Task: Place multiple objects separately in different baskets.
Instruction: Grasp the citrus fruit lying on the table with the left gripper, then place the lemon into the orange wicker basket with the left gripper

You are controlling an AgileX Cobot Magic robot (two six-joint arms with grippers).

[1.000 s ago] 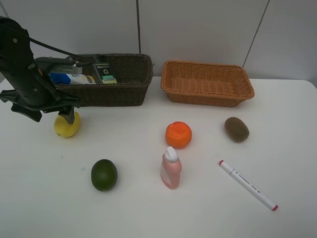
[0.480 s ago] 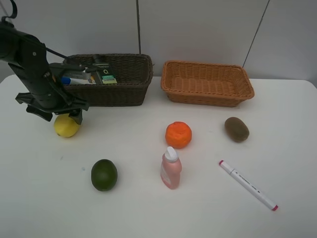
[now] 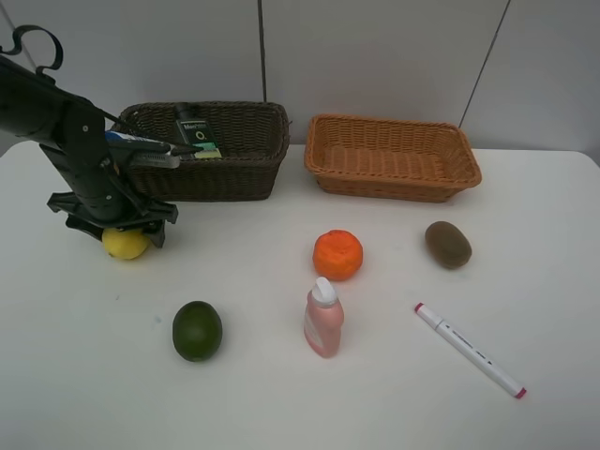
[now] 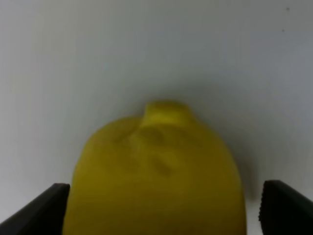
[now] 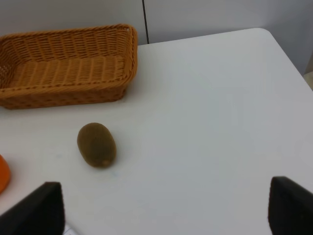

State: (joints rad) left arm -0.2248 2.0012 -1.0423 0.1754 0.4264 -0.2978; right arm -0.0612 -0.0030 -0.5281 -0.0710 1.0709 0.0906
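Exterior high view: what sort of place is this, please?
Probably a robotics test bench, not a home: a plain white table, bare grey wall panels, and a black robot arm poised over a yellow lemon.

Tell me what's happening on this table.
The left end effector hangs open over the yellow lemon, a finger on either side, not yet closed on it. The dark brown basket holds a black-green package. The lime, orange, kiwi, pink bottle and marker sit on the table, outside it and the orange-tan basket. The right end effector is open, holding nothing.
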